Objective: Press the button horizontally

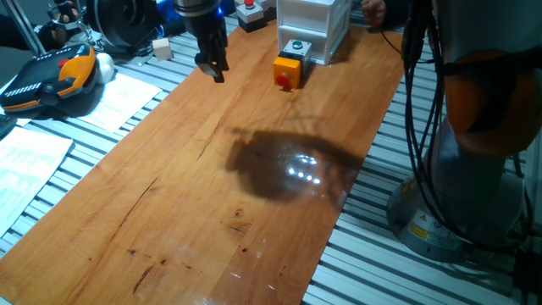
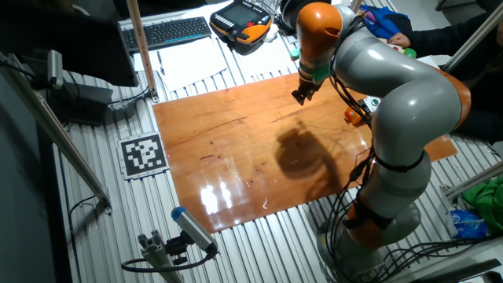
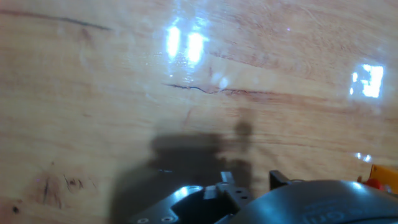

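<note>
The robot's gripper (image 1: 212,68) hangs well above the wooden tabletop (image 1: 246,186) near the top of the frame in one fixed view, fingers pointing down. Those fingers are slightly parted; nothing is seen between them. To the right of the gripper, apart from it, sits the small yellow-orange box (image 1: 288,64), with the red button (image 1: 282,79) on its lower, near face. Directly behind the box stands a grey housing with a green round button (image 1: 296,46), set against a white drawer unit (image 1: 313,25). A dark shadow and bright lamp glare lie at the centre of the tabletop.

In the other fixed view the gripper (image 2: 302,93) is in the upper middle of the frame, over the far part of the board, with the grey and orange arm (image 2: 393,102) curving down the right side. The hand view shows mostly bare wood grain, with an edge of the box (image 3: 385,176) at the lower right corner.
</note>
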Controlling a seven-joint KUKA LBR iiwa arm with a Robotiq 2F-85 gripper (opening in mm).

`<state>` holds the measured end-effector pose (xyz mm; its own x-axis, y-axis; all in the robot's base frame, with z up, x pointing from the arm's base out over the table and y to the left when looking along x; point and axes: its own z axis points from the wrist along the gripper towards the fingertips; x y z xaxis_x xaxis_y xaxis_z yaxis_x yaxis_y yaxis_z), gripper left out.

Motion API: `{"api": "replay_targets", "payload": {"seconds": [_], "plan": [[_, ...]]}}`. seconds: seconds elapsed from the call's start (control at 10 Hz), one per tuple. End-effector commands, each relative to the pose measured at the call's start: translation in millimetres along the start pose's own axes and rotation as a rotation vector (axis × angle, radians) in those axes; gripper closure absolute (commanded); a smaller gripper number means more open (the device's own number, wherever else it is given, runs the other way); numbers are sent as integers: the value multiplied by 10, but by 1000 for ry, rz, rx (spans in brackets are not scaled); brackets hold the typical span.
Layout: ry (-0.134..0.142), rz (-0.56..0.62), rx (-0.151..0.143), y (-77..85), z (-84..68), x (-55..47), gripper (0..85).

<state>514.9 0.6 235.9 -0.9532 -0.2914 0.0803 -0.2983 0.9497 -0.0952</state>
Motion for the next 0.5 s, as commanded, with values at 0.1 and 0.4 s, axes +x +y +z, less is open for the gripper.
{"api": "replay_targets", "payload": {"seconds": [0.1, 0.4], "plan": [[1, -2, 0, 0, 0, -1, 850], [1, 2, 0, -1, 0, -1, 850]]}}
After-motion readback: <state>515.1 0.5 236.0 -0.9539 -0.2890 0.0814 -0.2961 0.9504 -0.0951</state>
